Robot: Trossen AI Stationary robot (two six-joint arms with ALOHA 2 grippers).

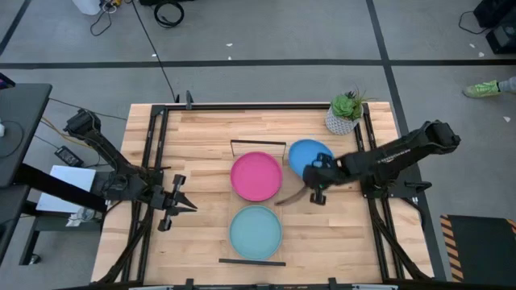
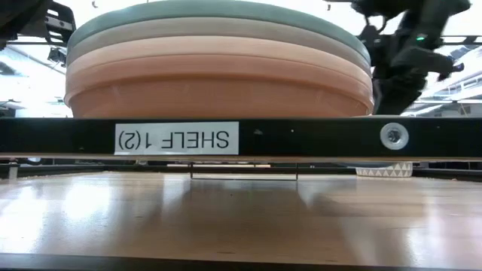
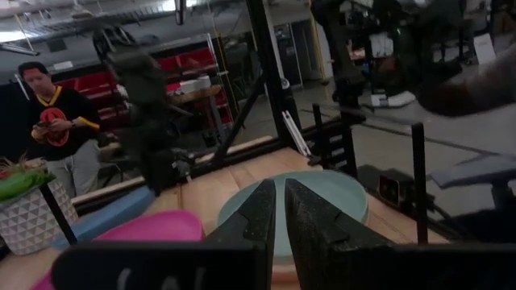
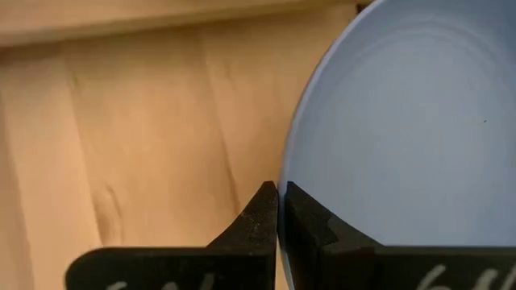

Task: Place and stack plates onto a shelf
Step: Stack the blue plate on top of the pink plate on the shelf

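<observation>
The blue plate (image 1: 309,153) lies right of the shelf (image 1: 284,211), by the plant. My right gripper (image 1: 316,174) is over its near rim, shut on it; the right half of the right wrist view fills with the blue plate (image 4: 403,129). On the shelf a pink plate (image 1: 256,176) tops the far pile. A light aqua plate (image 1: 255,232) tops the near stack (image 2: 218,71), with grey, tan and orange plates under it. My left gripper (image 1: 182,202) hovers shut left of the shelf, and its fingers (image 3: 280,211) face the aqua plate (image 3: 326,197). My right gripper (image 4: 278,205) pinches the blue plate's rim (image 4: 285,173) on the plate's near side, one finger over the inner face and one outside the edge. The fingers come from above, pointing down. Whether the plate is clear of the table, I cannot tell.
A white potted plant (image 1: 345,113) stands at the table's far right corner, just beyond the blue plate. Black wire rails (image 1: 258,143) close the shelf's short ends. A black frame runs along both table sides. A person (image 3: 60,133) stands in the room beyond the table.
</observation>
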